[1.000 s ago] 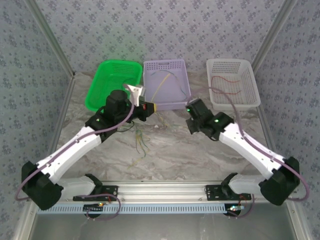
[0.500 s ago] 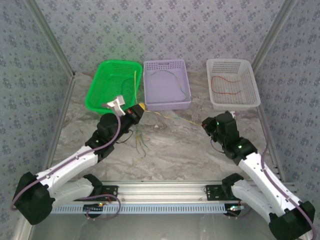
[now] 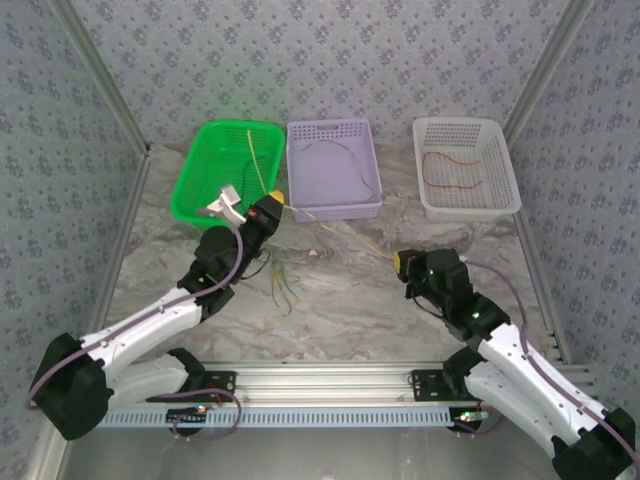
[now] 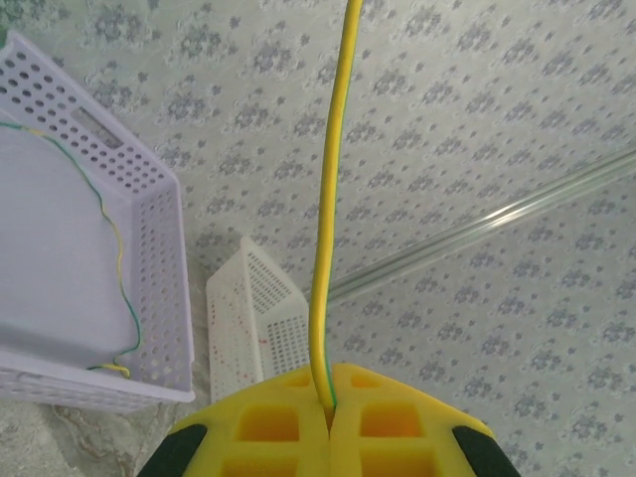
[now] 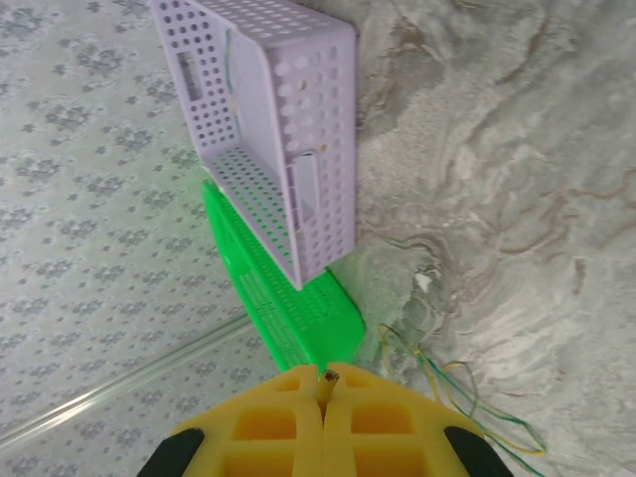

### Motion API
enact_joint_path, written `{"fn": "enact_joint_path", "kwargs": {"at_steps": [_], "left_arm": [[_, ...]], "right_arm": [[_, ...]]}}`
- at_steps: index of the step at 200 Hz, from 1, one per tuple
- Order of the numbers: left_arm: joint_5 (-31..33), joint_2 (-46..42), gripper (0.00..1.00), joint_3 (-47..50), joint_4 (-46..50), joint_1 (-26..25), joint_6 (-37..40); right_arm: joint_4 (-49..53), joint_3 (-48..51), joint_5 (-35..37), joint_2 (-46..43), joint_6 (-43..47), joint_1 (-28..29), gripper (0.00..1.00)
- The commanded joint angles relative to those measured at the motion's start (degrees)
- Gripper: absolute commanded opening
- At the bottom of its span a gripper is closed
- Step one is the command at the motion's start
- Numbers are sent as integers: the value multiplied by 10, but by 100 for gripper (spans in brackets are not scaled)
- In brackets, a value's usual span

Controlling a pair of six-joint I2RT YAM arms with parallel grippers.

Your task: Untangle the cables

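My left gripper [image 3: 275,197] hangs at the near corner between the green and purple baskets. It [image 4: 330,407] is shut on a yellow cable [image 4: 333,199] with a green streak, whose free length [image 3: 255,160] rises over the green basket. From there a thin yellow cable [image 3: 345,233] runs taut to my right gripper [image 3: 397,262], low over the table right of centre. That gripper [image 5: 324,383] is shut on a short cable end [image 5: 329,378] poking out between its pads. A loose tangle of green and yellow cables [image 3: 281,283] [image 5: 467,397] lies on the table between the arms.
Three baskets line the back: green basket [image 3: 205,170] [image 5: 288,318], purple basket [image 3: 328,125] [image 4: 159,258] [image 5: 288,129] with a green-yellow wire [image 3: 345,150] [image 4: 119,268] inside, and white basket [image 3: 465,125] [image 4: 258,318] holding a red wire [image 3: 450,167].
My right arm has drawn back toward the near side with its cable end, stretching the yellow cable. The left gripper shifted slightly left, and its cable's free length now stands over the green basket.
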State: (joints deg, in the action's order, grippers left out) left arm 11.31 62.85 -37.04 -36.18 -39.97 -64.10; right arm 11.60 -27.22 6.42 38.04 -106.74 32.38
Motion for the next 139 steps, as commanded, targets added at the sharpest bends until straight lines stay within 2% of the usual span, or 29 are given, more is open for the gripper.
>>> {"fn": "enact_joint_path", "kwargs": {"at_steps": [1, 24, 45, 56, 87, 97, 139], "left_arm": [[-7, 23, 0, -81, 10, 29, -5], [-71, 66, 0, -138, 58, 58, 11], [-134, 101, 0, -185, 90, 87, 31], [-177, 122, 0, -213, 110, 106, 43], [-283, 186, 0, -305, 158, 151, 79], [-311, 213, 0, -347, 181, 163, 94], [-395, 360, 0, -573, 374, 198, 226]], "right_arm": [[59, -6, 67, -12, 13, 1, 0], [108, -97, 78, 13, 173, -11, 0], [207, -205, 95, 54, 293, -13, 40], [226, -230, 112, 54, 336, -18, 49], [226, -262, 142, 12, 473, -35, 53], [255, -278, 151, 6, 504, -39, 53], [269, -289, 146, -15, 579, -42, 47]]}}
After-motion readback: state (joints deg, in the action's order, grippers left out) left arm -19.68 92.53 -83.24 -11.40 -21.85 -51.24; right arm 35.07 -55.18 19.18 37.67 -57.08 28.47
